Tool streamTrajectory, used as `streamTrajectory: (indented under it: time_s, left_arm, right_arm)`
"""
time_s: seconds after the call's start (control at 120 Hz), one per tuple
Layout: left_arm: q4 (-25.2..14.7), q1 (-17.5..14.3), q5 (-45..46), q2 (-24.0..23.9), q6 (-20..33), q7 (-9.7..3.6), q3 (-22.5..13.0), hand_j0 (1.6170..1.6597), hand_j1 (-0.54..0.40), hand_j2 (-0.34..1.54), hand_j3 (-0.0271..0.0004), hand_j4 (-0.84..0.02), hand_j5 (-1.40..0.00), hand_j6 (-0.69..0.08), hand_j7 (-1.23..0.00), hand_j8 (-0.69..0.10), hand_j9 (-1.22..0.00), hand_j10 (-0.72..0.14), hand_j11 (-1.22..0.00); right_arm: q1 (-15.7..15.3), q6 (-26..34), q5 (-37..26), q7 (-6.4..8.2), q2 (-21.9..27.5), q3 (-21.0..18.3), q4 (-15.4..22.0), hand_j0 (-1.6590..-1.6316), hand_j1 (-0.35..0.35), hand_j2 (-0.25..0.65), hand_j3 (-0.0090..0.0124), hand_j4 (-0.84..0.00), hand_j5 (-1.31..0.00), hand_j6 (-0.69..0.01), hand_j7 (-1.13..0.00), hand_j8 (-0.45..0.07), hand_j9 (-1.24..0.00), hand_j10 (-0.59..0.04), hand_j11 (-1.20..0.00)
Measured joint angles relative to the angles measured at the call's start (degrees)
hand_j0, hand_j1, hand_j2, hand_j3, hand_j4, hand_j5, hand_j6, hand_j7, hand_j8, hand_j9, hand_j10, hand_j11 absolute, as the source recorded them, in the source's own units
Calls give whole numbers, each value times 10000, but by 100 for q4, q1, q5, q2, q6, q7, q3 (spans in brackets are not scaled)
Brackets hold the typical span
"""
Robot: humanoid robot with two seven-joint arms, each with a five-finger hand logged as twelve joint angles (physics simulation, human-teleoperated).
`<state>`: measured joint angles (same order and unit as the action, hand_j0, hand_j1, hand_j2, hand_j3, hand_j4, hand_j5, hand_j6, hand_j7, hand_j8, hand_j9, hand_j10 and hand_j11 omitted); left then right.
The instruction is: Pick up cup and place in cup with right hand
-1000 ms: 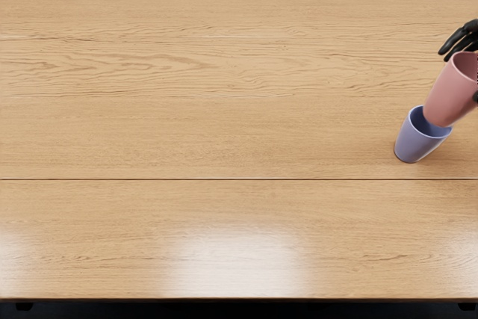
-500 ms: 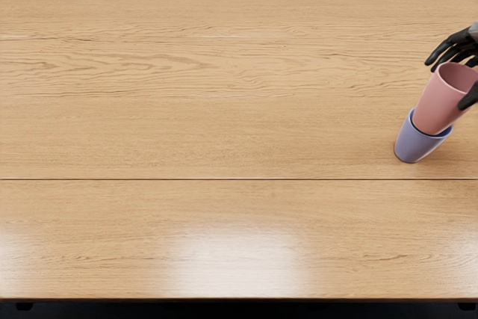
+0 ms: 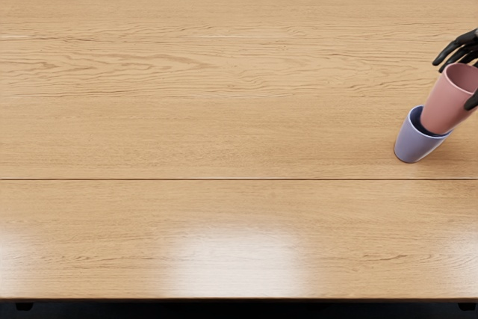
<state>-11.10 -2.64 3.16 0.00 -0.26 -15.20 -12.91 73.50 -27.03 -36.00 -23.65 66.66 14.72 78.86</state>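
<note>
The table (image 3: 224, 132) is bearing the whole job, giving the lower cup a flat, steady footing near its right side. Above that I'm holding the pink cup (image 3: 446, 101), mouth up, so its narrower base is leading the way into the other one. The blue cup (image 3: 413, 145) is standing mouth up beneath it, waiting to receive — the pink base is overlapping its opening and seems to be dipping just inside, though I can't see how deep. My right hand (image 3: 469, 38) is reaching in from the right edge, holding the pink cup high up: my long fingers are lying along the far side, my thumb (image 3: 473, 101) is pressing the near side. I'm judging that this grip is keeping my fingers out of the blue opening.

Against half a second ago, the pink cup is sitting a little farther right, at much the same height, and more of the blue opening is showing on its left. The blue cup is staying put. My hand is shifting right along with its load — I'm probably correcting the alignment, and letting go now could leave the pink cup leaning on the rim.
</note>
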Motion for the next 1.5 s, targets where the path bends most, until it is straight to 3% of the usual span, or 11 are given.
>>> streamTrajectory:
  time_s: [0.075, 0.308, 0.617, 0.892, 1.1, 1.275, 1.5]
  left_arm:
    - [0, 4, 0, 0, 0, 0, 0, 16581, 3263, 40, -2, -191, -248, -191, -247, -191, -247, -190, -247]
    - [0, 0, 0, 0, 0, 0, 0, 16581, 3262, 40, -2, -192, -249, -193, -249, -193, -248, -192, -248]
    - [0, 7, 0, 0, 0, 0, 0, 16581, 3263, 40, -2, -192, -248, -192, -248, -192, -248, -191, -247]
    - [1, 1, 0, 0, 0, 0, 0, 16581, 3263, 40, -2, -192, -248, -193, -248, -193, -248, -192, -247]
    - [-1, 4, 0, 0, 0, 0, 0, 16581, 3261, 40, -2, -193, -249, -193, -249, -193, -249, -192, -249]
    - [0, 0, 0, 0, 0, 0, 0, 16581, 3262, 40, -2, -192, -249, -193, -248, -193, -248, -192, -248]
    - [0, 0, 0, 0, 0, 0, 0, 16581, 3261, 40, -2, -193, -250, -194, -249, -194, -249, -193, -249]
  right_arm:
    - [-30, 72, -29, 1, -41, -1, -8, -16555, 765, 628, 1, -4681, -6251, -4237, -6156, -2889, -6229, -3402, -6208]
    - [-85, 222, -46, 4, -163, 1, -19, -16555, 677, 728, -1, -4703, -6193, -4391, -6139, -3103, -6218, -3604, -6190]
    - [-252, 247, -45, 120, -210, 1, -74, -16557, 561, 346, 0, -4414, -5868, -4455, -5789, -3081, -5891, -3649, -5834]
    - [-330, 354, 30, 124, -208, 3, -87, -16574, -920, -141, 0, -2474, -3211, -2499, -3181, -2136, -3213, -2283, -3196]
    - [-342, 250, 574, 125, -214, 36, -85, -16578, -2462, -57, 0, -1042, -1296, -1065, -1278, -925, -1294, -966, -1286]
    - [-306, -3, 1417, 124, -237, 85, -76, -16580, -3066, -20, 0, -479, -555, -500, -542, -433, -552, -441, -547]
    - [-282, -199, 2333, 124, -487, 166, -73, -16580, -3359, -6, 0, -188, -188, -203, -180, -176, -185, -171, -182]
